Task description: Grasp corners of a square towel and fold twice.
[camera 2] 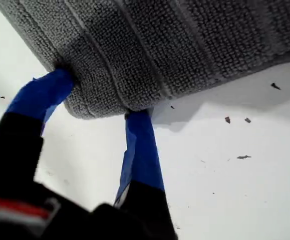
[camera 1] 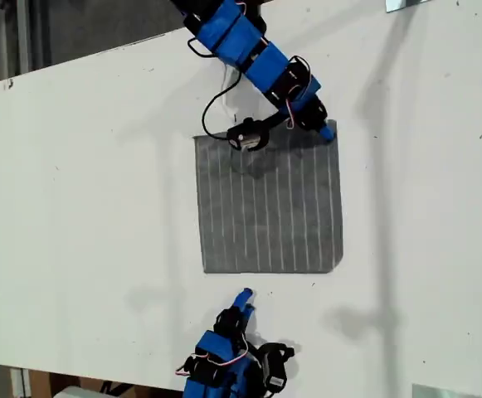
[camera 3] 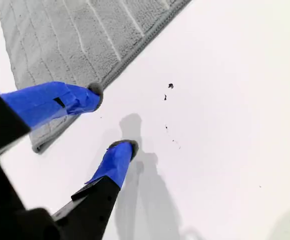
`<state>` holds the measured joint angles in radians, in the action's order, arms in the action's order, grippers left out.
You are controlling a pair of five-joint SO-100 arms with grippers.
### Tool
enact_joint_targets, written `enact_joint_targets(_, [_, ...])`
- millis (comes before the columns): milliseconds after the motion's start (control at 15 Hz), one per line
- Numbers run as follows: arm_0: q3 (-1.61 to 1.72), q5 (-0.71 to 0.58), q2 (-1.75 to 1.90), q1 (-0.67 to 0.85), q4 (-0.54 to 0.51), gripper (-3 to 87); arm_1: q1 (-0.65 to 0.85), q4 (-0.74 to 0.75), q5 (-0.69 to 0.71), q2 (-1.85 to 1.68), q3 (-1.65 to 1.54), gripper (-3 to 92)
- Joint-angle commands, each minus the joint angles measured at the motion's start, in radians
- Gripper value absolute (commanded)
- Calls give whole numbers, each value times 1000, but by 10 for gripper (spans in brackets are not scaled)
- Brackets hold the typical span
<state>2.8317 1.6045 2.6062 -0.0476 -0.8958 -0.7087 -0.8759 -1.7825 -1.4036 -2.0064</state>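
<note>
1. Looking at the exterior view, we are seeing the towel lying spread flat as a square near the middle of the white table, its pale stripes running from the far edge toward the near edge.
2. My first gripper is reaching the towel's far corner on the exterior view's right. In the first wrist view its two blue-taped fingers are straddling the rounded corner, one tip on each side and both touching the cloth edge. The jaws are standing partly open around that corner; we cannot tell whether they are pinching it yet.
3. The cloth at that corner is looking slightly raised off the table in the first wrist view, with a shadow under its edge.
4. My second gripper is hanging at the near side of the table, just short of the towel's near edge. Its jaws are partly open and holding nothing: one blue finger is over the towel's border, the other over bare table.
5. The near corner beside that gripper is lying flat.
6. Small dark specks are dotting the table surface near both grippers.
</note>
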Motion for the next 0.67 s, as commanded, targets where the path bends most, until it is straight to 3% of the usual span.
enact_joint_targets(0, [-8, 14, -15, -18, 35, 180, 21, 48, 34, 58, 91, -1])
enact_joint_targets(333, [-318, 17, -456, -118, 64, 179, 100, -258, 207, 296, 509, -1])
enact_joint_targets(600, [-474, 29, -712, -179, 133, 180, 149, -325, 321, 339, 655, -1])
